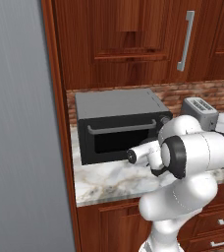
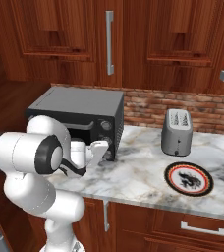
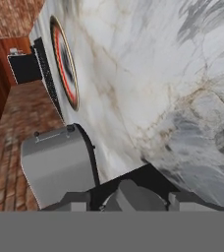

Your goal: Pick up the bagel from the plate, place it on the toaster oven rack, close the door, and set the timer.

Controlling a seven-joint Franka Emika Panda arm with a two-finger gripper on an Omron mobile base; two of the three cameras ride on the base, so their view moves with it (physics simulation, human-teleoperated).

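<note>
The pincer hangs low at the right front corner of the toaster oven, just before the column of knobs on its black face. From the right base view the white hand covers the lowest part of that column. Whether its tips touch a knob cannot be told, but the jaws stand apart.

To the left of the knobs, the door is shut flat against the oven front, its silver bar handle across the top of the dark glass. The glass is too dark to show the rack or whether the bagel lies behind it.

The robot's own thick forearm and elbow stand between the base and the oven's lower right corner.

To the right of the pincer on the marble counter stands the silver two-slot toaster, far back by the brick wall and well apart from the oven. The plate lies nearer the counter's front edge, right of the pincer and well apart from it, in front of the toaster. Its pale centre carries a dark figure.

Brown wooden cabinets hang above. A tall grey panel rises left of the oven.
</note>
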